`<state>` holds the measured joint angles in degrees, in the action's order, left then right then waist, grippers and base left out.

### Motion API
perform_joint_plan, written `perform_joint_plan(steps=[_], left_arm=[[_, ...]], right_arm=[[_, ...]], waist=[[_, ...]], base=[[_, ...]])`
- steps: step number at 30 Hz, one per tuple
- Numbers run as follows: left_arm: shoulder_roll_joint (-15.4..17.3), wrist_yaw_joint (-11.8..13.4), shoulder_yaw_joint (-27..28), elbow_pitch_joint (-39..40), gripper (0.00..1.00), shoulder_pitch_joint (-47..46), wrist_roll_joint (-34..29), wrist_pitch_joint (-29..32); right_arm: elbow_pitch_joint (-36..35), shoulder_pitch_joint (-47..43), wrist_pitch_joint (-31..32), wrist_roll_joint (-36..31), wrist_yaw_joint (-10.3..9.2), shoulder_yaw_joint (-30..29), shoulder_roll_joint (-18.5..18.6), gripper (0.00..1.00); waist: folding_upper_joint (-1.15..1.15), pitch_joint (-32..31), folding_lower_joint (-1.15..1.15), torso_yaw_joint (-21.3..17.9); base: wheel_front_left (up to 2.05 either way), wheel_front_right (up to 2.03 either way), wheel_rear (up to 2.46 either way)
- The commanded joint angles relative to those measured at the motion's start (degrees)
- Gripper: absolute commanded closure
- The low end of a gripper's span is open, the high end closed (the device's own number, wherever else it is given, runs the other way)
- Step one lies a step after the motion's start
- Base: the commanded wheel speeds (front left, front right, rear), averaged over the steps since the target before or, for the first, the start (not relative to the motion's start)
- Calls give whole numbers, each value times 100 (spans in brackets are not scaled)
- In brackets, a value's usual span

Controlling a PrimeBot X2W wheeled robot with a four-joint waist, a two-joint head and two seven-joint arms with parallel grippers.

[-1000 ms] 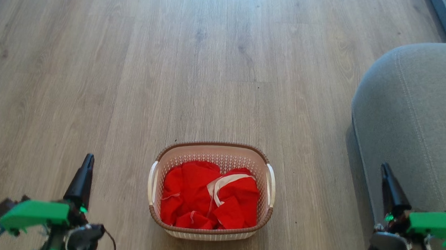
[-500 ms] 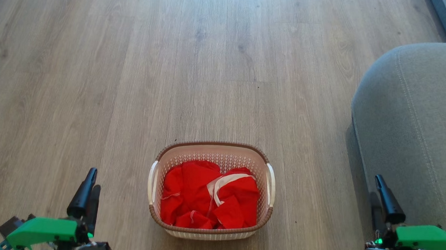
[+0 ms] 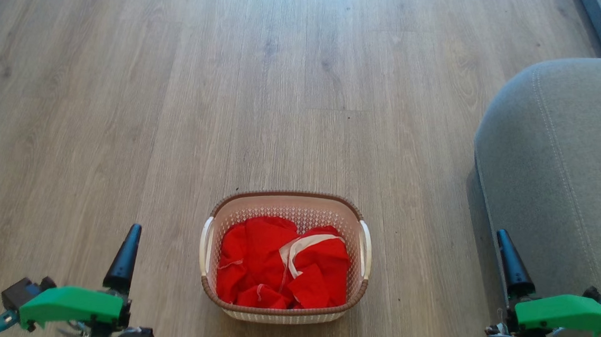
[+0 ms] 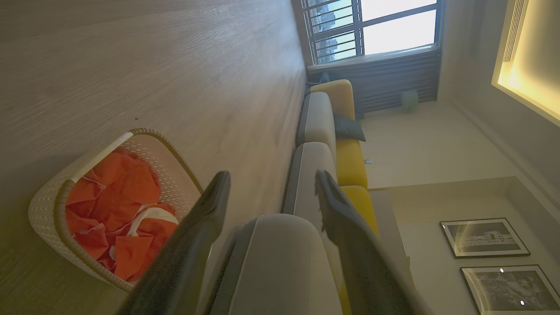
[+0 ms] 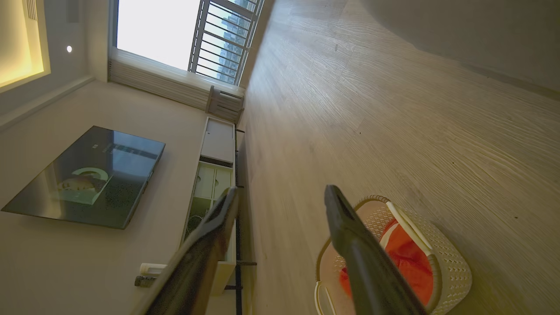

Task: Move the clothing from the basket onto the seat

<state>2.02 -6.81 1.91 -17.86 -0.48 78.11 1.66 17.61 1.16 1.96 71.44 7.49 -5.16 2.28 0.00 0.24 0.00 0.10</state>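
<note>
Now | bright red fabric clothing (image 3: 272,264) heaped in cream perforated plastic basket (image 3: 288,194) | left tool (image 4: 271,175), right tool (image 5: 281,189) spread wide, empty | best: pinch a thick central fold, lift clear toward grey upholstered seat (image 3: 571,155)

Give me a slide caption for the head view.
Red clothing in the basket on wood floor, open left claw and right claw flanking, grey seat at right.

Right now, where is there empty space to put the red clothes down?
The grey seat is bare from its rounded corner back along the seams. The wood floor is bare beyond the basket and on both its sides. It is crowded inside the basket, where the red clothing covers nearly the whole bottom.
</note>
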Motion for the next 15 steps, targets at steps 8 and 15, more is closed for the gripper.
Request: perform_joint_plan(steps=[8, 15], left_arm=[[44, 83, -59, 310, 0, -269, -784, -166], [47, 119, -113, 367, 0, -264, -1301, -283]], right_arm=[[-264, 291, -184, -739, 1, 136, 88, 0], [-272, 309, -302, -1259, 1, 201, 104, 0]], waist=[[0, -3, 0, 5], [0, 2, 0, -6]], base=[[0, 0, 0], [0, 0, 0]])
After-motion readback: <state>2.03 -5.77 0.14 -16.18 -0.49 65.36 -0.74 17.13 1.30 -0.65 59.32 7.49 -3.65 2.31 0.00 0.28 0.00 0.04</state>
